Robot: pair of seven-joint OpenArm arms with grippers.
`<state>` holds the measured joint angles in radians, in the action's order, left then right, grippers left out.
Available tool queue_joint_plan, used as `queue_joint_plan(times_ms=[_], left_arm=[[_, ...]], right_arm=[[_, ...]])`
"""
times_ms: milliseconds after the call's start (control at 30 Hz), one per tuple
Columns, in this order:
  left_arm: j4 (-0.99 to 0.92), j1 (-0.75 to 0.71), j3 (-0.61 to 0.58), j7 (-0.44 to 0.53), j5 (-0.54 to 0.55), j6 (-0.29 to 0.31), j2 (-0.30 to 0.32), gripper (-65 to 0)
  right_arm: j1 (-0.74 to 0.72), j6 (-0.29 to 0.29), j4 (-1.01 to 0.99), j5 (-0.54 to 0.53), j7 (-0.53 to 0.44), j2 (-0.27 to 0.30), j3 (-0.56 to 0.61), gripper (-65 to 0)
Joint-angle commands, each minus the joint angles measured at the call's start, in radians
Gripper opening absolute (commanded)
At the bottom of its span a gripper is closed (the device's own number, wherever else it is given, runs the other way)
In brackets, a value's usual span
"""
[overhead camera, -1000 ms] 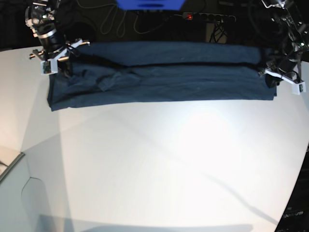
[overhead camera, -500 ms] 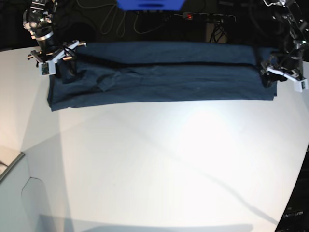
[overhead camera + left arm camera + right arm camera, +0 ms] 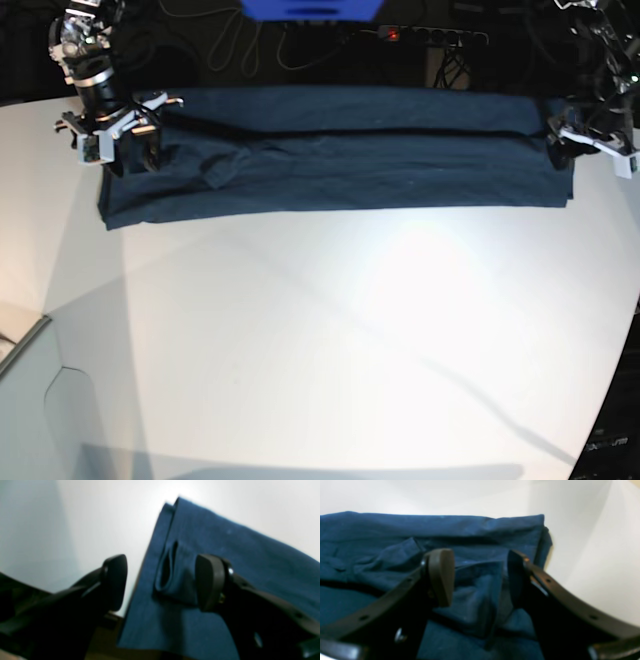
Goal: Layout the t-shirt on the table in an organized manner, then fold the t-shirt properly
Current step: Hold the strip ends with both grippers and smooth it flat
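Both end effectors are standing partly open over the two ends of the t-shirt (image 3: pixel 330 150), gripping nothing. On the left arm, the left end effector (image 3: pixel 161 582) is hanging above the shirt's end at the base view's right (image 3: pixel 575 150); one finger (image 3: pixel 113 580) is sitting over the bare white surface (image 3: pixel 100 517) just off the cloth edge, the other (image 3: pixel 210 580) over the blue fabric, and a small raised fold of cloth (image 3: pixel 172 572) is lying between them, not visibly touching either pad. On the right arm, the right end effector (image 3: pixel 480 577) is hovering at the opposite end (image 3: pixel 125 150), its fingers (image 3: pixel 441 575) straddling a rumpled hump of fabric (image 3: pixel 475 592) with gaps showing on both sides. The shirt is lying along the far part of the surface (image 3: pixel 330 340) as a long, dark navy band folded lengthwise, a dark crease running along its length and wrinkles gathering near the base view's left. Its near edge is lying fairly straight, and its corner (image 3: pixel 542 530) is resting flat on the white top.
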<state>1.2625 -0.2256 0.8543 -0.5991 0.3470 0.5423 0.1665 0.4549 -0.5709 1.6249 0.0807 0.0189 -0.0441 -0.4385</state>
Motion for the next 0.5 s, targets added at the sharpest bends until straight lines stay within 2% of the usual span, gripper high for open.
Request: queue_joint_plan(times_ms=[0, 333, 400, 467], left_arm=[[-0.004, 0.012, -0.01, 0.018, 0.013, 0.003, 0.015, -23.5], [-0.071, 0.03, -0.048, 0.017, 0.013, 0.003, 0.023, -24.3], [-0.076, 0.03, -0.048, 0.017, 0.013, 0.003, 0.023, -29.0], [-0.076, 0.03, -0.048, 0.017, 0.013, 0.003, 0.023, -36.6]], right_arm=[[0.003, -0.002, 0.015, -0.012, -0.023, 0.003, -0.003, -30.9], [0.005, -0.002, 0.015, -0.012, -0.023, 0.003, -0.003, -30.9], [0.005, -0.002, 0.015, -0.012, -0.021, 0.002, -0.003, -30.9], [0.006, -0.002, 0.015, -0.012, -0.021, 0.002, -0.003, -30.9]])
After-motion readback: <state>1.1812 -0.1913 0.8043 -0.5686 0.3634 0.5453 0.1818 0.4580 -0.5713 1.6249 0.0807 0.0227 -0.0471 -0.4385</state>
